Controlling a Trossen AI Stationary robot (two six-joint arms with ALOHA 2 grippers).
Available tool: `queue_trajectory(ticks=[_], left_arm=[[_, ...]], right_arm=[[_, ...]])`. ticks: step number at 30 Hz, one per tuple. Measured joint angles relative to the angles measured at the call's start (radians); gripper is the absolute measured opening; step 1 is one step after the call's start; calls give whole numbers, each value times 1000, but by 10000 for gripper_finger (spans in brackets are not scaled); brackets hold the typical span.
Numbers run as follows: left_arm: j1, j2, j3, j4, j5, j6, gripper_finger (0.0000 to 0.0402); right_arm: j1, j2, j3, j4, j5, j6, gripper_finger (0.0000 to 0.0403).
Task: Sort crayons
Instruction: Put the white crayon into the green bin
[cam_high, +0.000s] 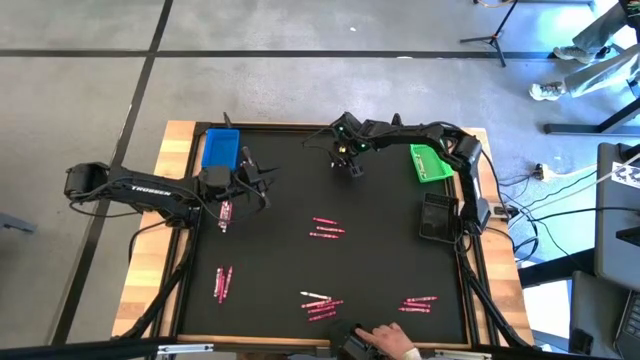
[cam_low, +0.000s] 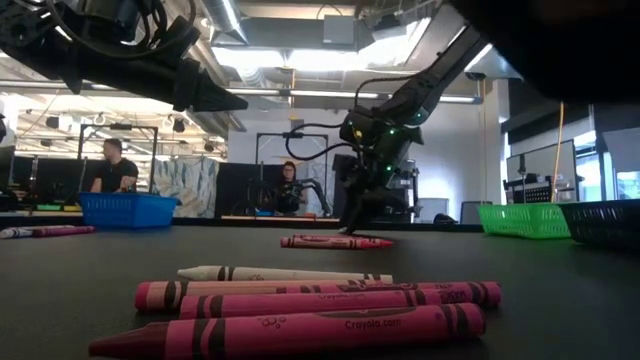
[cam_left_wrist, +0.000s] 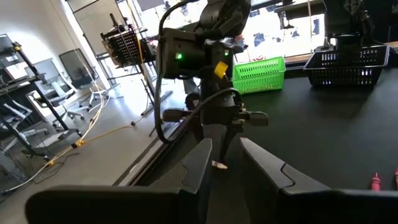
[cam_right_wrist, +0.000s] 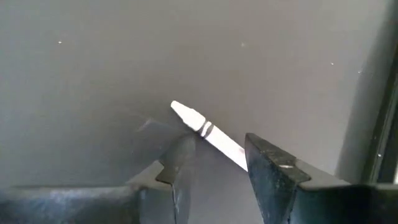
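My right gripper (cam_high: 352, 168) points down at the far middle of the black table, its tips low at the surface in the low view (cam_low: 354, 226). It is open, with one finger on either side of a white crayon (cam_right_wrist: 202, 127) that lies slantwise between them. Its pointed end sticks out past the fingertips and its other end is hidden behind one finger. The white crayon also shows in the left wrist view (cam_left_wrist: 217, 165). My left gripper (cam_high: 262, 180) is open and empty (cam_left_wrist: 224, 146), above the table beside the blue tray (cam_high: 221, 148). Pink crayons (cam_high: 225, 212) lie just near of it.
Several groups of pink crayons lie on the table: middle (cam_high: 328, 227), near left (cam_high: 222, 283), near middle with a white one (cam_high: 320, 303), near right (cam_high: 420, 302). A green tray (cam_high: 430, 163) and a black basket (cam_high: 437, 215) stand at the right. A person's hand (cam_high: 385, 340) is at the near edge.
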Motion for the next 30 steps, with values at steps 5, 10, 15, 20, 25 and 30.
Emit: queue_trajectory(ticks=[5, 10, 15, 20, 25, 30], left_arm=[[0, 0, 0, 5, 7, 0, 71], [0, 0, 0, 5, 24, 0, 71], [0, 0, 0, 5, 24, 0, 71], [0, 0, 0, 5, 24, 0, 71], [0, 0, 0, 5, 24, 0, 71], [0, 0, 0, 5, 23, 0, 71]], right_arm=[[-8, 9, 12, -10, -1, 58, 125], [-22, 16, 13, -11, -38, 137, 67], [-28, 16, 14, -10, -29, 233, 14], [-27, 16, 15, -22, -23, 265, 15], [-27, 16, 15, -27, -19, 344, 26], [-27, -25, 10, -101, 6, 380, 7]])
